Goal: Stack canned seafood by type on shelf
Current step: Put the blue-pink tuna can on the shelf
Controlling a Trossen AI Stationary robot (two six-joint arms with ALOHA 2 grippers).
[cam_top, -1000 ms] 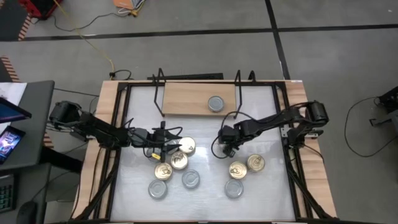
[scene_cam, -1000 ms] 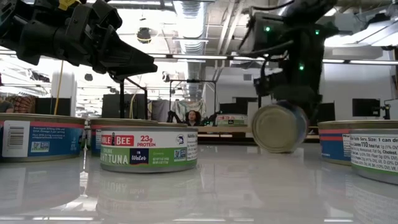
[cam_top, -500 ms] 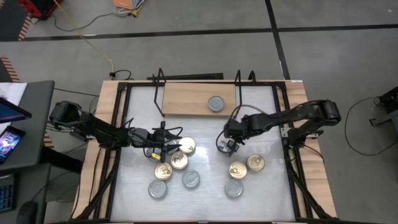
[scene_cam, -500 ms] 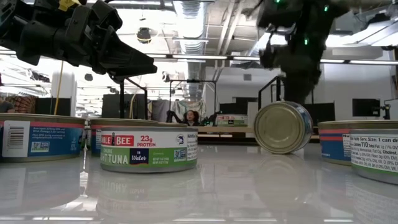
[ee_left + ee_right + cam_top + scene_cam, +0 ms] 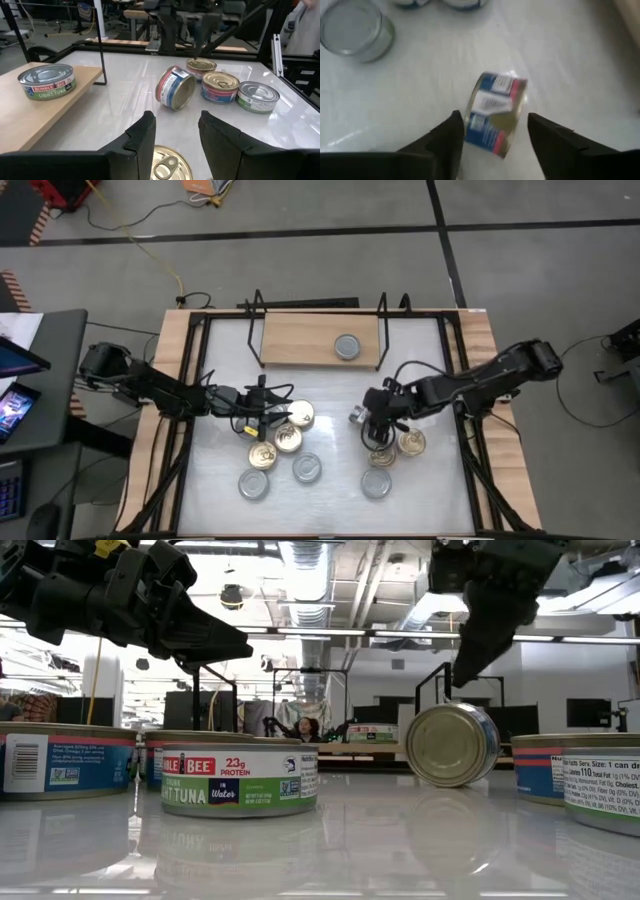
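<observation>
Hovering over the left cluster of tins, the left gripper [image 5: 268,417] holds its fingers part-way open with nothing between them; a gold-topped tin [image 5: 166,163] lies directly beneath its fingertips, and more tins [image 5: 283,453] sit just beside and below it toward the table's front edge. This arm looks idle.

Ahead of both grippers, at the table's far side, the shelf [image 5: 300,340] carries a single silver-topped tin [image 5: 347,346] near its right wire frame.

Further right, the tipped tin [image 5: 357,416] rests on its edge on the bare white table, its round faces upright and its axis lying level, so it could roll. The right gripper [image 5: 378,418] stands just beside and above it, fingers spread wide and empty; in the right wrist view the tin [image 5: 495,113] sits just forward of the gap between the fingers, apart from both. The right arm is clearly nearer to it than the left.

My reading: a fresh grasp calls for coming down with the fingers across the tin's flat faces. Three more tins [image 5: 397,448] crowd close behind the right gripper, toward the front, and could be nudged. The way from the tipped tin to the shelf looks open, with only the frame [image 5: 381,330] to clear.
</observation>
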